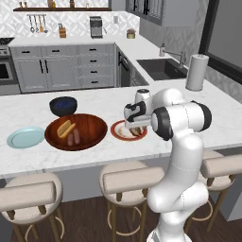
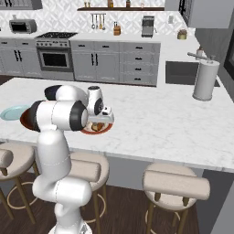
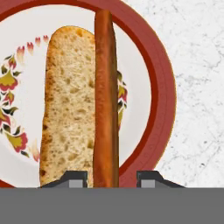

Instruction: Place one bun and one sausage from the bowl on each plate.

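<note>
On the marble counter (image 1: pixel 198 118) sat the wooden bowl (image 1: pixel 92 127) with a bun (image 1: pixel 65 128), beside it the red-rimmed plate (image 3: pixel 162 87) carrying a bun (image 3: pixel 68 105), the gripper (image 3: pixel 109 178) parted around the bun's end.

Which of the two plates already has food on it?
The white plate with the red-brown rim, under the gripper: it holds a bun. The pale blue plate is bare.
</note>
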